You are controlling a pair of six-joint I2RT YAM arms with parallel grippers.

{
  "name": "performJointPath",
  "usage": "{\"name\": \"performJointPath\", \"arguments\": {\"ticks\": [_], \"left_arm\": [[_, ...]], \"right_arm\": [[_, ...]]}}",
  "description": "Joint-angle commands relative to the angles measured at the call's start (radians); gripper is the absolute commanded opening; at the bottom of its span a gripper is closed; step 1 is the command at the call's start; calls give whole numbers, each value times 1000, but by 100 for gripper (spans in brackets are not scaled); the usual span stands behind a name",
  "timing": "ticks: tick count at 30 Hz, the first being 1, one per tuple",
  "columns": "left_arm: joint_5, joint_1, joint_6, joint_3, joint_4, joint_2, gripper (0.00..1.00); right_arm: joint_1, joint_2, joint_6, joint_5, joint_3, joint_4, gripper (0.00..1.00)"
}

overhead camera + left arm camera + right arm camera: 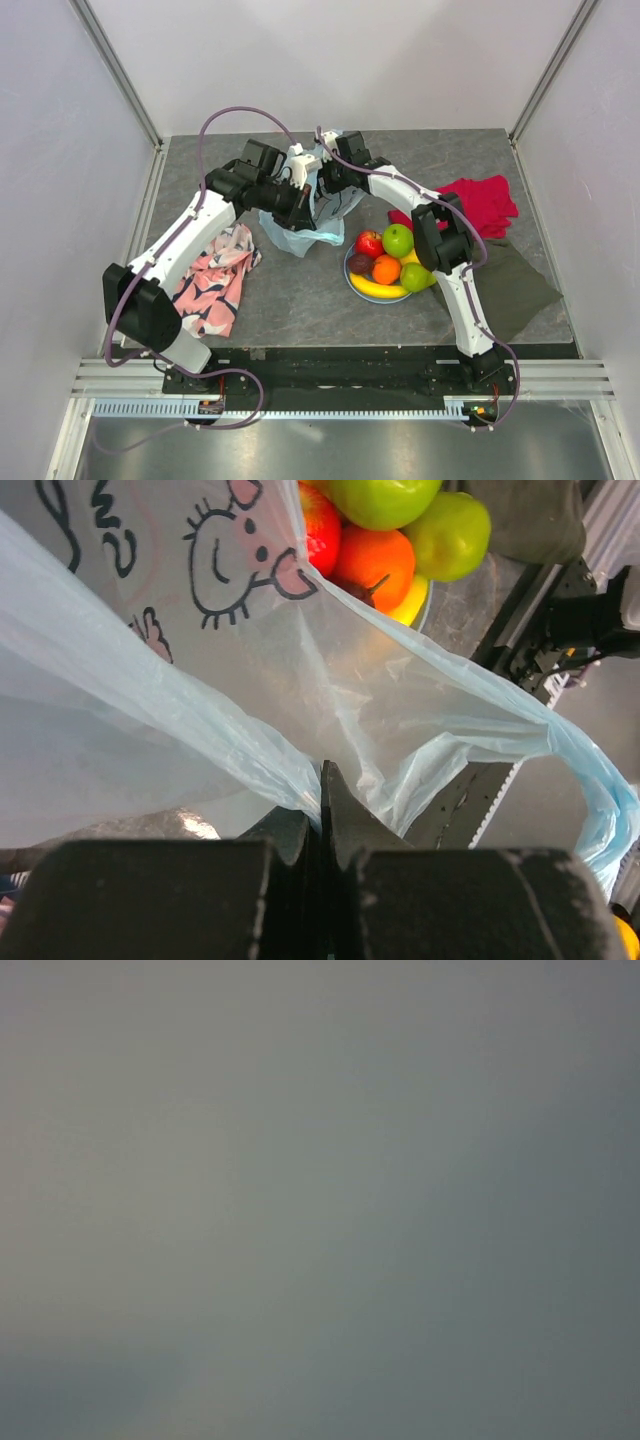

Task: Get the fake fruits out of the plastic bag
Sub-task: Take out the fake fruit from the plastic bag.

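Since the left gripper [322, 780] is pressed together on a fold of the thin, translucent pale-blue plastic bag [297, 235], the bag hangs at the upper middle of the top view, just beside the right gripper [335, 198]. Its wrist view is blank grey, so we cannot tell how that gripper's jaws stand. The glossy fake fruits [386, 265] that we can see lie on the round light-blue plate [349, 280], to the lower right of the bag and nearer the right arm. Whether any are inside the bag we cannot tell.

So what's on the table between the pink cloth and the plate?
Nothing: in the top view the table between cloth and plate is bare. The bag is just beyond that stretch.
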Motion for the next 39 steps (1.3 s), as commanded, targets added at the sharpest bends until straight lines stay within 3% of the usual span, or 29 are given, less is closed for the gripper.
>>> {"name": "performJointPath", "arguments": {"ticks": [1,7,17,26,27,30,31,33,39], "left_arm": [[84,-61,-23,67,8,20,2],[79,-106,-12,105,8,11,2],[20,-128,17,-42,20,-76,2],[23,-126,9,-65,35,-72,1],[23,-126,3,-65,43,-66,2],[14,-126,2,-57,46,-59,2],[3,-126,3,-56,46,-61,2],[-33,-119,8,-56,45,-66,1],[-63,-66,2,-59,64,-76,2]], "right_arm": [[4,14,22,-42,42,27,83],[6,-18,24,-113,13,17,83],[69,-69,2,-177,-97,-50,85],[112,-1,79,-133,-25,13,90],[115,14,80,-107,-15,14,88],[135,39,79,-62,28,13,70],[136,43,76,-52,48,11,52],[138,28,62,-47,53,-4,32],[104,-98,-11,-84,-40,-67,18]]}}
